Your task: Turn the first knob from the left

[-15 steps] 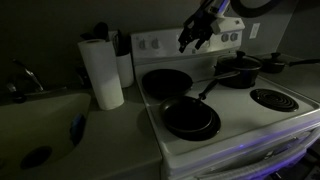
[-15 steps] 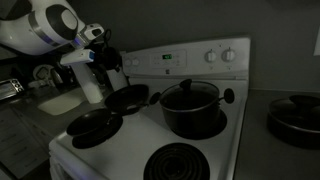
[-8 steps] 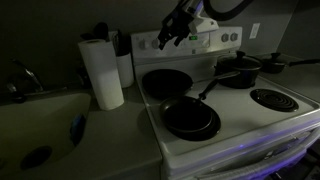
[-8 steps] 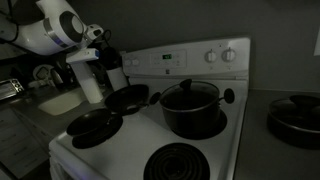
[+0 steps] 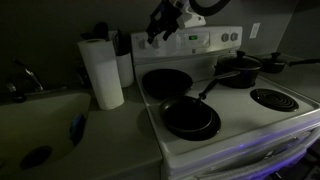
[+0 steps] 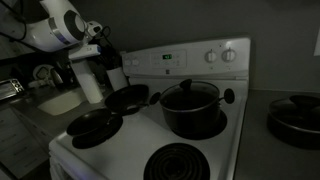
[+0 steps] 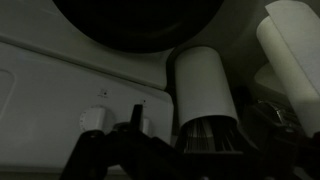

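Dim kitchen, stove back panel: the gripper (image 5: 157, 28) hovers near the first knob (image 7: 146, 124) at the panel's left end. It is released, not clenched. Misaligned, it may grip the neighbouring knob (image 7: 93, 118) or bump the white canister (image 7: 203, 95).

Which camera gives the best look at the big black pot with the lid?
In an exterior view the black lidded pot fills the middle, its lid handle clear. In an exterior view the pot looks small and dim, far back. The wrist view does not show it.

White, rounded arm (image 6: 45, 33) with dark joint bands and black jaws.
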Controlling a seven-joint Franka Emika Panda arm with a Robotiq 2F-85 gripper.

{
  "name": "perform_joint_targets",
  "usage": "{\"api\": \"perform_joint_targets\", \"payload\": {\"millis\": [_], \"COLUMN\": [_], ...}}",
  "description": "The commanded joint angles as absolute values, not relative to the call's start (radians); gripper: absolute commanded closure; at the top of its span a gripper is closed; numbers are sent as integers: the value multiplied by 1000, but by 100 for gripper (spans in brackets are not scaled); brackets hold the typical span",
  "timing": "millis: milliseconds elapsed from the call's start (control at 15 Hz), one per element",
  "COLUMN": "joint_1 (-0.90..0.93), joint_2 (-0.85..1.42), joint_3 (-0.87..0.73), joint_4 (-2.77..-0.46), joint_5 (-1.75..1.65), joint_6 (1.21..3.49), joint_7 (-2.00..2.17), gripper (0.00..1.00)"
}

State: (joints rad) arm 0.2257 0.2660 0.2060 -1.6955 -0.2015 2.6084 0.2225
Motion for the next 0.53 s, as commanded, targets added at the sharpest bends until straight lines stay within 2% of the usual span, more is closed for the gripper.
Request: {"api": "perform_joint_targets", "payload": {"millis": [0, 467], "joint_1": [252, 264], "joint_2": [273, 410], "joint_3": [166, 151], "joint_4": [-1724, -1642], "joint_5": [-195, -129], "joint_6": [2700, 2911], "joint_7": [264, 255], "gripper": [0, 0]}}
